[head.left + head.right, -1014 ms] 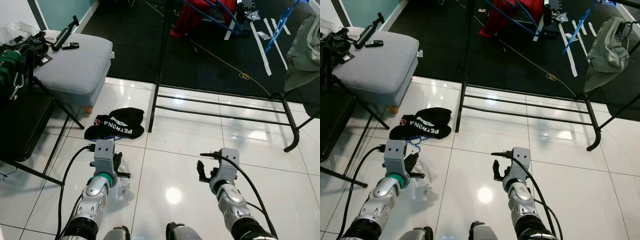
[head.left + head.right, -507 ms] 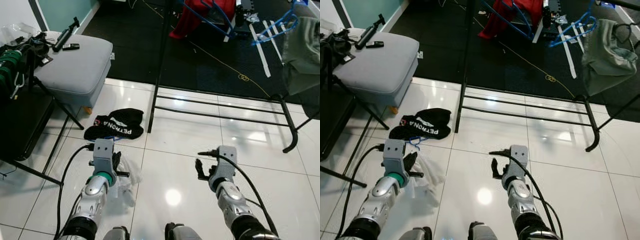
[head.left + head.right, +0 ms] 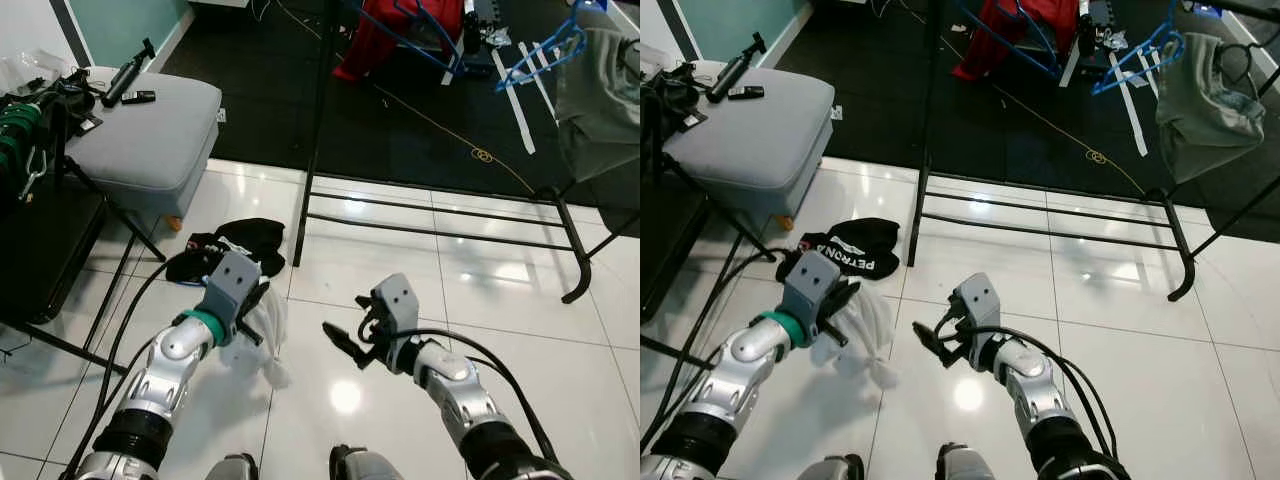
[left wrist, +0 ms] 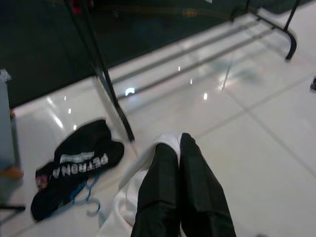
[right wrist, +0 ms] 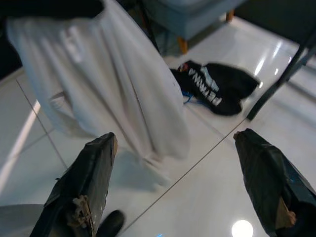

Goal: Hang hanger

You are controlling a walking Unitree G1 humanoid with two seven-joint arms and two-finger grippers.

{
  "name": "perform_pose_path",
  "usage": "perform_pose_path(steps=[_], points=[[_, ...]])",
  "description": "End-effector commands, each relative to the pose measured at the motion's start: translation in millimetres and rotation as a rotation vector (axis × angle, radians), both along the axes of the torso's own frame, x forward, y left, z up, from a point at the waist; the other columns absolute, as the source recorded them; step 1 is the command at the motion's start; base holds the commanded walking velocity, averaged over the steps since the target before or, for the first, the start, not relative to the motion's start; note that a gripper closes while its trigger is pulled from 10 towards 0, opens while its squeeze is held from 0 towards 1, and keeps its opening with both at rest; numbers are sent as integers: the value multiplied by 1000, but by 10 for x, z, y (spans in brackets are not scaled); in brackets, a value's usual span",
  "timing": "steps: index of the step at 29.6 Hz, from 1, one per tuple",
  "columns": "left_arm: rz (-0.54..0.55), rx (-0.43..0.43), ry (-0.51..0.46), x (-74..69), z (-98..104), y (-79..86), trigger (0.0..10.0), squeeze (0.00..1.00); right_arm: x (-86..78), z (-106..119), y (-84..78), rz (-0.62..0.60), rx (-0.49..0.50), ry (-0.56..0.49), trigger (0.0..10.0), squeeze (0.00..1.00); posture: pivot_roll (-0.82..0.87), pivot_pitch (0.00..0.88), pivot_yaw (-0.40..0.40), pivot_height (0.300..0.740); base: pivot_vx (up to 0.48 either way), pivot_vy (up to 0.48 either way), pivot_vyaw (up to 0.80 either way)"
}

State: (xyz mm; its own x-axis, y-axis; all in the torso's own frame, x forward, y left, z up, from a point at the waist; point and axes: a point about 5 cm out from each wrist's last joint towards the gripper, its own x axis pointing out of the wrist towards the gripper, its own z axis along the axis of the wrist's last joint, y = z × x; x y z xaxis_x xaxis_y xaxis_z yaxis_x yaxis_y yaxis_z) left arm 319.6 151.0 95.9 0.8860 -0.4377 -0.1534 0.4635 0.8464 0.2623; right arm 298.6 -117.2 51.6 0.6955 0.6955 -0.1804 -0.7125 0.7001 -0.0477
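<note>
1. A white garment (image 3: 262, 335) is held by the left gripper (image 4: 178, 148), whose two black fingers (image 4: 195, 192) are pressed together on the cloth.
2. The garment hangs down from this gripper above the white tiled floor (image 3: 500, 290), and its lower end is seen close to the tiles.
3. The right gripper (image 5: 175, 153) is held wide open, with nothing between its fingers (image 5: 86, 180), and it is pointed toward the white garment.
4. In the head views the right gripper (image 3: 345, 345) is seen just beside the white garment, on the robot's right of it, but apart from the cloth.
5. A black garment (image 3: 235, 245) with white letters lies on the floor near the white garment, on its far side.
6. A blue hanger (image 4: 84, 195) is seen on the floor, partly under the black garment and touching it.
7. A black clothes rack (image 3: 440, 215) stands beyond the white garment, with its low bars above the tiles and its upright post near the black garment.
8. A grey-green garment (image 3: 1205, 100) hangs at the far right end of the rack, and another blue hanger (image 3: 1130, 60) is seen just beside it.
9. A grey stool (image 3: 150, 130) stands to the robot's left of the rack, with a remote control (image 3: 139, 96) on top.
10. A red garment (image 3: 385, 35) lies on the dark carpet (image 3: 270, 90) behind the rack.
</note>
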Motion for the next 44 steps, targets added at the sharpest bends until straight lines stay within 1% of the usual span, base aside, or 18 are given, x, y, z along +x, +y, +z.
perform_pose_path(steps=[1, 4, 7, 8, 11, 12, 13, 15, 18, 22, 25, 26, 28, 30, 31, 35, 40, 44], points=[[-22, -36, -28, 28, 100, -36, 10000, 0, -31, 16, 26, 32, -8, -33, 10000, 0, -23, 108, -20, 740, 0, 0, 0], [-93, -49, -61, 19, 193, -106, 10000, 0, -10, 79, 65, 30, -1, -87, 10000, 0, -22, 109, -26, 740, 0, 0, 0], [-188, -13, -112, -13, 306, -196, 10000, 0, 20, 161, 81, 16, 2, -146, 10000, 0, -20, 109, -30, 740, 0, 0, 0], [-252, 3, -143, -34, 394, -253, 10000, 0, 53, 234, 68, -20, 18, -183, 10000, 0, -24, 111, -26, 740, 0, 0, 0], [-283, 7, -151, -44, 444, -275, 10000, 0, 66, 292, 59, -35, 53, -197, 10000, 0, -25, 111, -24, 740, 0, 0, 0], [-290, 3, -154, -44, 465, -280, 10000, 0, 69, 318, 57, -39, 74, -203, 10000, 94, -25, 111, -24, 740, 0, 0, 0], [-300, -4, -158, -46, 493, -288, 10000, 0, 73, 350, 52, -47, 97, -217, 10000, 1000, -25, 111, -24, 740, 0, 0, 0], [-308, -10, -160, -47, 516, -293, 10000, 0, 75, 375, 49, -51, 118, -227, 10000, 1000, -25, 111, -24, 740, 0, 0, 0], [-331, -40, -188, -29, 671, -339, 10000, 0, 59, 444, 63, -13, 181, -247, 10000, 1000, -26, 109, -23, 740, 0, 0, 0], [-359, -49, -197, -48, 752, -386, 10000, 0, 13, 409, 130, 71, 179, -217, 10000, 1000, -22, 110, -28, 740, 0, 0, 0], [-413, -40, -186, -99, 779, -447, 10000, 0, -24, 373, 218, 157, 147, -180, 10000, 1000, -22, 111, -28, 740, 0, 0, 0], [-413, -40, -186, -99, 779, -447, 10000, 0, -24, 373, 218, 157, 147, -180, 10000, 1000, -22, 111, -28, 740, 0, 0, 0], [-456, -40, -180, -140, 797, -502, 10000, 0, -11, 329, 256, 195, 67, -161, 10000, 1000, -20, 111, -31, 740, 0, 0, 0], [-456, -40, -180, -140, 797, -502, 10000, 0, -11, 329, 256, 195, 67, -161, 10000, 1000, -20, 111, -31, 740, 0, 0, 0], [-477, -45, -177, -162, 822, -525, 10000, 0, 29, 317, 258, 188, 18, -158, 10000, 0, -20, 111, -32, 740, 0, 0, 0], [-532, -54, -159, -221, 891, -559, 10000, 0, 153, 352, 264, 137, -26, -149, 10000, 0, -17, 111, -32, 740, 0, 0, 0], [-553, -68, -141, -251, 936, -574, 10000, 0, 183, 346, 281, 112, -37, -151, 10000, 0, -12, 109, -34, 740, 0, 0, 0], [-583, -66, -112, -288, 965, -576, 10000, 0, 198, 357, 303, 73, 19, -139, 10000, 0, -9, 108, -30, 740, 0, 0, 0]])
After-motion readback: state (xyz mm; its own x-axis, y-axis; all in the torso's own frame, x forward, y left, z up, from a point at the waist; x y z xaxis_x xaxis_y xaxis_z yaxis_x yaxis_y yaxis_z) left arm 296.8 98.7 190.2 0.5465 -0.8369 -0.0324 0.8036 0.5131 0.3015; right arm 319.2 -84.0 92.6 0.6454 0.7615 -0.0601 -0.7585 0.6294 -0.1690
